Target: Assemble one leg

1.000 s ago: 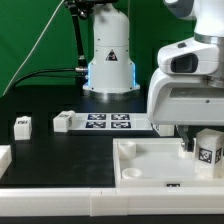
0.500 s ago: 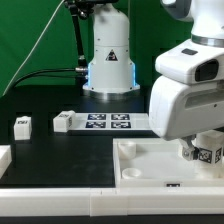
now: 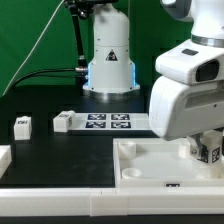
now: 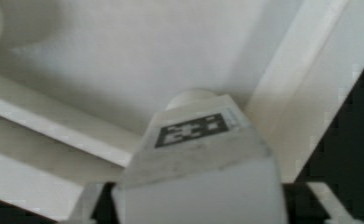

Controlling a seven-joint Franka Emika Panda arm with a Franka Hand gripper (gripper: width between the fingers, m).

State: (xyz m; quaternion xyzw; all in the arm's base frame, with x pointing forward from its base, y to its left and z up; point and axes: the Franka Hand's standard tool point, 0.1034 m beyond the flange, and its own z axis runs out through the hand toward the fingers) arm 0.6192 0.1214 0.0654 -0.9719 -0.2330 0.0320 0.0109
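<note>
Gripper [image 3: 208,150] clenched on one leg [image 3: 210,153] over the white panel [image 3: 150,160] at its 3 o'clock edge; seating not confirmed, two more legs [image 3: 22,125] untouched at 9 o'clock.

Even, bright studio light outside; soft, washed-out close-up at the wrist.

In the exterior view the black table [image 3: 50,150] stays matte and glare-free, the green backdrop [image 3: 30,40] evenly lit, edges slightly soft at low resolution. The wrist view is blurred, the leg [image 4: 200,150] grainy, with pale shadows along the white panel [image 4: 90,70].
</note>
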